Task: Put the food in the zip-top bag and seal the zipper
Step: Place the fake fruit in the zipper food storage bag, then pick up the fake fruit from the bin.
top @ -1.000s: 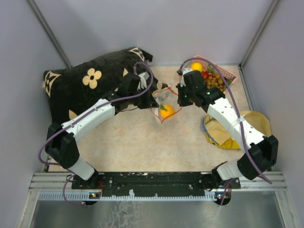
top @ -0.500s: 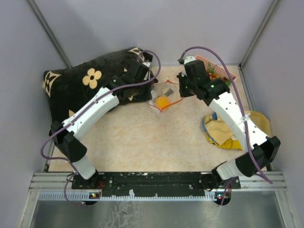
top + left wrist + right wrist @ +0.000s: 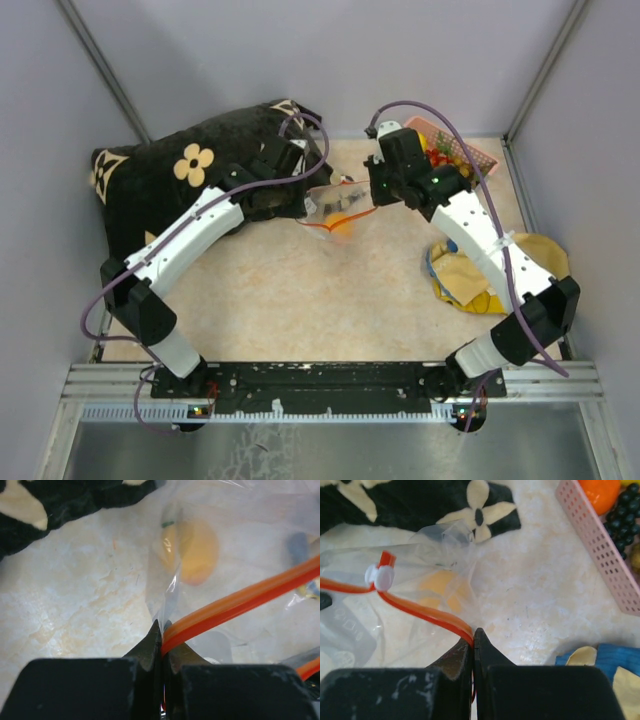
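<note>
The clear zip-top bag hangs between my two grippers above the table, with an orange fruit inside; the fruit shows through the plastic in the left wrist view and the right wrist view. My left gripper is shut on one end of the orange-red zipper. My right gripper is shut on the zipper's other end. A white slider sits on the strip. More food lies in the pink basket: an orange fruit and dark balls.
A black cushion with cream flowers lies at the back left, touching the left arm. A yellow-and-blue cloth lies at the right under the right arm. Grey walls close in the table.
Both grippers have lifted the bag and pulled its mouth taut between them. The left gripper drew slightly left and the right gripper moved slightly back and left.
</note>
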